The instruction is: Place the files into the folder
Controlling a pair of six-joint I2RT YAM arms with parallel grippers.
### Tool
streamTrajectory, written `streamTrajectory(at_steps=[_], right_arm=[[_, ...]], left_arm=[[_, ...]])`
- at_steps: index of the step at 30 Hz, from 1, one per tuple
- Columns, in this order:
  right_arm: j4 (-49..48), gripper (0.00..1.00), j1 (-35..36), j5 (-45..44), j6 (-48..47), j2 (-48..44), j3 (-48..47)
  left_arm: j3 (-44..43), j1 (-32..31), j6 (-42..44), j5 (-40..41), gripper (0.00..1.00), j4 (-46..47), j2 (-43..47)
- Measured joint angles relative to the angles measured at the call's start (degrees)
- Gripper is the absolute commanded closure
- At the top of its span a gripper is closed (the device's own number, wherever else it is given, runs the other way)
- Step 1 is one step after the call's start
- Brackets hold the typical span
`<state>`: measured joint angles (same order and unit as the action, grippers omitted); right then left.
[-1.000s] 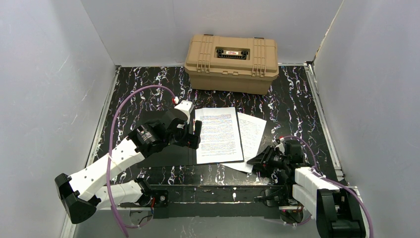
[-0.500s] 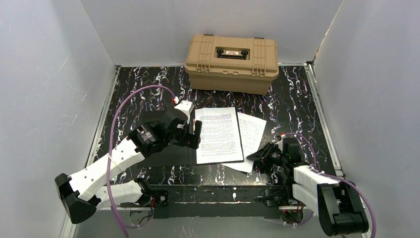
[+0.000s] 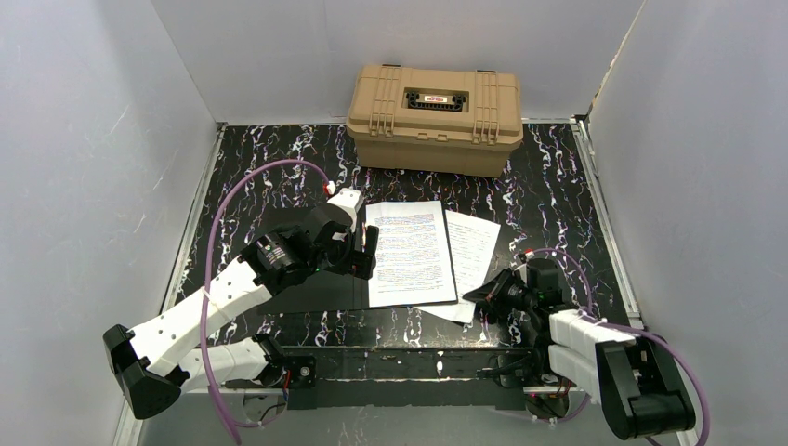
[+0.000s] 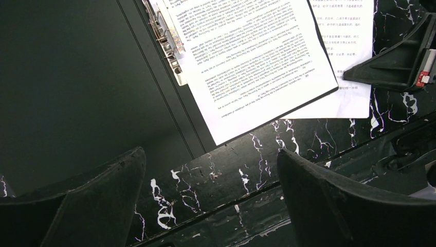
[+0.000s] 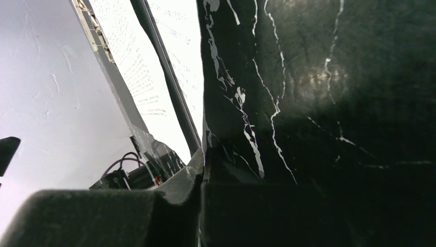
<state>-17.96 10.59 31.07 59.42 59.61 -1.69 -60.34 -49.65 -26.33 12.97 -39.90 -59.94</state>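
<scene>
White loose sheet [image 3: 472, 246] overhangs the folder [image 4: 77, 77] rightward; right gripper [image 3: 475, 296] pressed together at its edge, left gripper [image 4: 210, 154] spread.

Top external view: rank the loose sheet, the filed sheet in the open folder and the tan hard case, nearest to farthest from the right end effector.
1. loose sheet, on the right, its near corner at the right end effector.
2. filed sheet, lying in the open folder, just left of the loose one.
3. tan hard case, far back, centre.
</scene>
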Motion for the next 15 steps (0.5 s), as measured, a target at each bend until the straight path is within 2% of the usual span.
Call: streamTrajectory(at_steps=[8,15], right_arm=[[12.1,0.99,0.0,-4.6,-4.9,-9.6,-1.8],[26.3,0.99,0.0,-10.0,-12.8,-11.0,-9.6]], left_arm=[[0.0,0.0,0.3,0.7,0.02,-0.5,0.4],[0.0,0.0,0.4,1.4,0.02,-1.2,2.1]])
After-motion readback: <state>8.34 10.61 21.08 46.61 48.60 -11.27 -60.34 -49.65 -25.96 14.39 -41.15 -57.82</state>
